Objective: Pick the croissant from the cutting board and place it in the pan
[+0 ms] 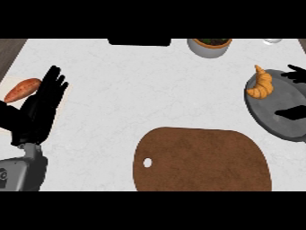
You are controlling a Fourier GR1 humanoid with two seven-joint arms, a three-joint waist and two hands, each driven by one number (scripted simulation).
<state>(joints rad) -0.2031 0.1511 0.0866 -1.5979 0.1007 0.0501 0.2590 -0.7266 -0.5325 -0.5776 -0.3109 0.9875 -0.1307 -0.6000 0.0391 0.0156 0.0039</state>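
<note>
We see white marbled surface: golden croissant in grey metal pan at right edge, brown board front; right robot hand spread, holding nothing; left robot hand open.

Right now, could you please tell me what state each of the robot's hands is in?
Left hand: open, fingers straight, holding nothing, at the view's left.
Right hand: open over the pan, beside the croissant, not holding it.
</note>
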